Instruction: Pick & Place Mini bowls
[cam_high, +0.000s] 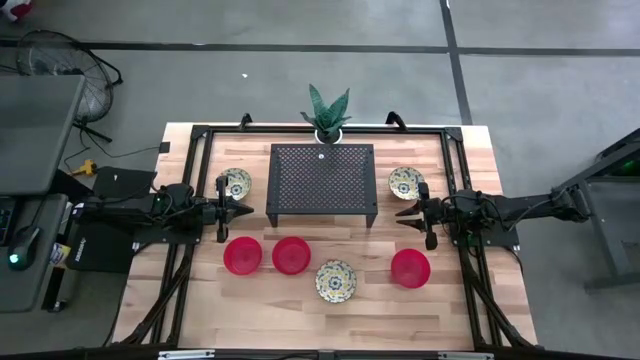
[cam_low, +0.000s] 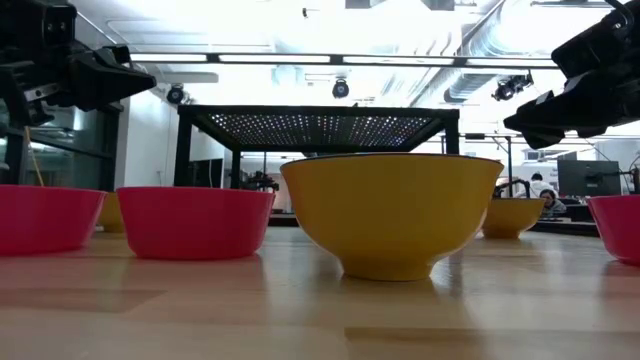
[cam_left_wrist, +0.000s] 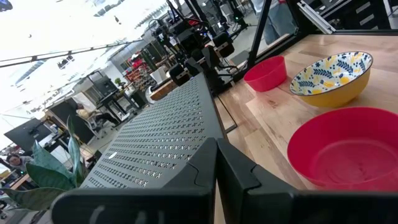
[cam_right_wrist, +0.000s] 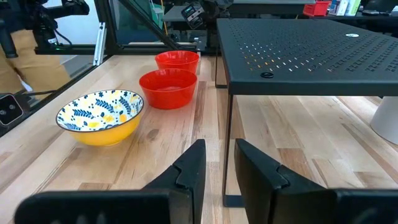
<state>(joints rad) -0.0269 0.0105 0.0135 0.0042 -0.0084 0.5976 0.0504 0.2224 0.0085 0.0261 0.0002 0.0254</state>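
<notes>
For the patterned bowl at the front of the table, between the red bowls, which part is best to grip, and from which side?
Probably the rim of the patterned bowl, from above: it sits upright, open side up, with a thin lip and rounded walls. One finger inside, one outside. It stands apart from the red bowl, so the rim is free all round. The right end effector seems slightly nearer.
</notes>
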